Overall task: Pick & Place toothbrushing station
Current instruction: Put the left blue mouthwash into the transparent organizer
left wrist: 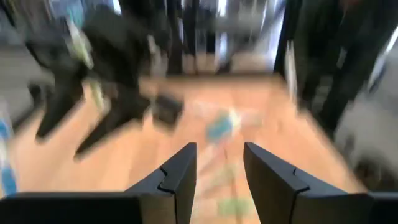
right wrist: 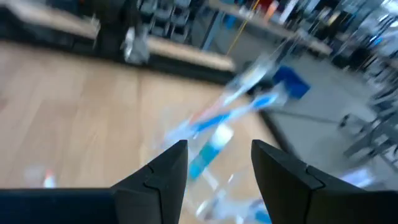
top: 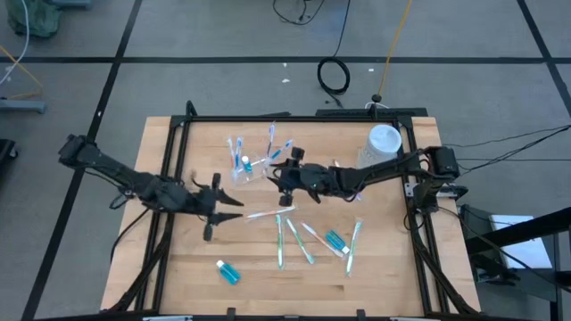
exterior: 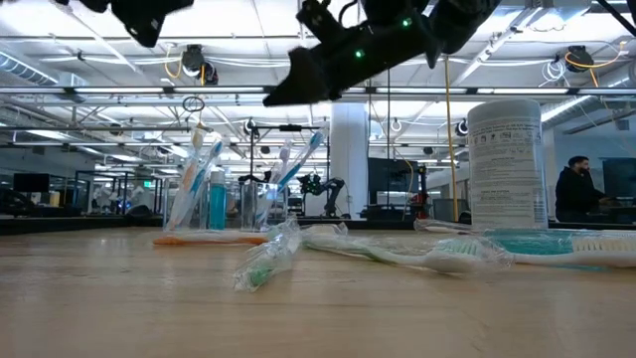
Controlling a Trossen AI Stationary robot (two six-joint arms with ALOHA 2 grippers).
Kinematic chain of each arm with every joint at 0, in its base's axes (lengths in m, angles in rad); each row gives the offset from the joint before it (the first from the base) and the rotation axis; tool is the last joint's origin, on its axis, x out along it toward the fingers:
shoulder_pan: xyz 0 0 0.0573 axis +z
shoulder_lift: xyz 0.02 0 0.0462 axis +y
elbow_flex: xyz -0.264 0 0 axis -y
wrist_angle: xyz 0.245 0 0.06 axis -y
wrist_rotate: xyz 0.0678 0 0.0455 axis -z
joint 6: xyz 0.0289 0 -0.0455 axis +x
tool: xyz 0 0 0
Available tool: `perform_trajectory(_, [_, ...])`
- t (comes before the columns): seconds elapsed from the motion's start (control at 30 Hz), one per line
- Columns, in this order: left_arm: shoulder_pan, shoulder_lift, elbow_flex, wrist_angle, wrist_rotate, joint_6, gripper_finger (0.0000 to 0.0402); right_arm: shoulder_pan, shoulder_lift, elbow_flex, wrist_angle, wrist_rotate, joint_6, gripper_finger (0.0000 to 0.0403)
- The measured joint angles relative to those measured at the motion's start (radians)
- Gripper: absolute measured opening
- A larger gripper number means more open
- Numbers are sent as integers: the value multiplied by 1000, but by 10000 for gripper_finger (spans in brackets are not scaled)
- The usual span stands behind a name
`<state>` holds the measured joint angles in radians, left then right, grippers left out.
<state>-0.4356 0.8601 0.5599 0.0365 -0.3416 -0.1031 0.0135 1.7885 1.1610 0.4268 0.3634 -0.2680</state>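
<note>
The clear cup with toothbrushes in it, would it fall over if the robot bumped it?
Probably. The cup looks thin and light, and the toothbrushes lean out well above its rim, so it seems top-heavy. On the smooth wooden table it might slide first.

Pale matt wooden table [top: 187, 267], clear plastic cup [top: 259, 169]

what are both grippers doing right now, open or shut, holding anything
Left gripper: open, nothing between its fingers, above the table's left middle.
Right gripper: open, empty, up by the clear cup of toothbrushes.
</note>
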Motion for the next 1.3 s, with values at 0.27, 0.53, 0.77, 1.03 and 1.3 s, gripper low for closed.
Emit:
perform_trajectory(0.27, [-104,203,115,-244,79,-342,181,29,0,0,-114,0,-55,169])
perform_trajectory(0.53, [-215,405,119,-267,113,-312,231,32,0,0,-112,-2,-32,169])
perform_trajectory(0.77, [-288,496,117,-392,195,-351,234,57,0,0,-116,-2,-17,169])
perform_trajectory(1.03, [-388,494,-6,-239,151,-381,234,103,0,0,-118,-3,5,169])
perform_trajectory(1.3, [-424,494,-156,0,105,-405,234,144,0,0,-114,-3,4,169])
